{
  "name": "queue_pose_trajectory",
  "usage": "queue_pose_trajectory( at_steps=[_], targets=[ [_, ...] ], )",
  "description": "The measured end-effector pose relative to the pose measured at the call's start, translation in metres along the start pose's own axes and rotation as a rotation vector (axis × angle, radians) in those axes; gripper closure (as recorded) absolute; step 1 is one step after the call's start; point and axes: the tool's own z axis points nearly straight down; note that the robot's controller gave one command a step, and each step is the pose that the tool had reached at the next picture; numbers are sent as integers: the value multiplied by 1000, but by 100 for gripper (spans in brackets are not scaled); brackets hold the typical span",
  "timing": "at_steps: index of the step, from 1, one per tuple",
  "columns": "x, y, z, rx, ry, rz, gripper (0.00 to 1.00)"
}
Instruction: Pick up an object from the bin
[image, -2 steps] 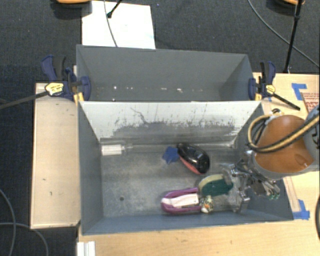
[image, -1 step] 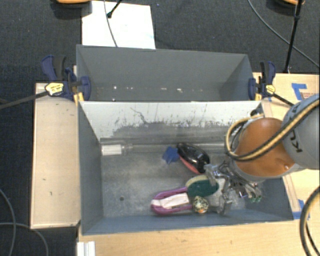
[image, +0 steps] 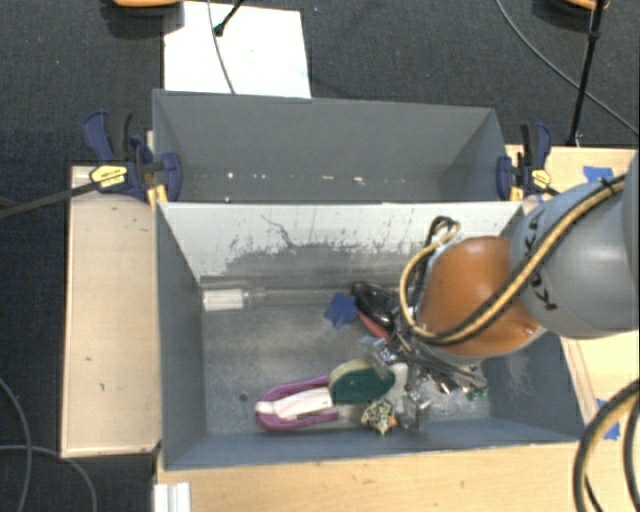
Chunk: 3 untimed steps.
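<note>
the claw (image: 420, 388) is low in the grey bin (image: 250, 350), near the front wall, under the arm's orange cover (image: 482, 285). it is just beside a dark green round thing (image: 360, 381) and a small speckled thing (image: 380, 416). a purple and white thing (image: 295, 405) lies left of them. i cannot tell if the claw is clenched or released.

The arm (image: 590, 270) is thick, rounded and grey, with black lettering. A glossy orange cover (image: 475, 290) caps its wrist, looped by yellow and black cables (image: 404, 288). The pincer (image: 422, 385) is silvery metal.
</note>
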Motion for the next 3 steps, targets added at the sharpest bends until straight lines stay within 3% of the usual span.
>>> queue_pose_trajectory(
  at_steps=[1,2,3],
  targets=[
    [-5,0,-4,4,-17,-4,100],
    [-14,-7,-2,-7,34,590,100],
    [-14,-7,-2,-6,34,585,100]
  ],
)
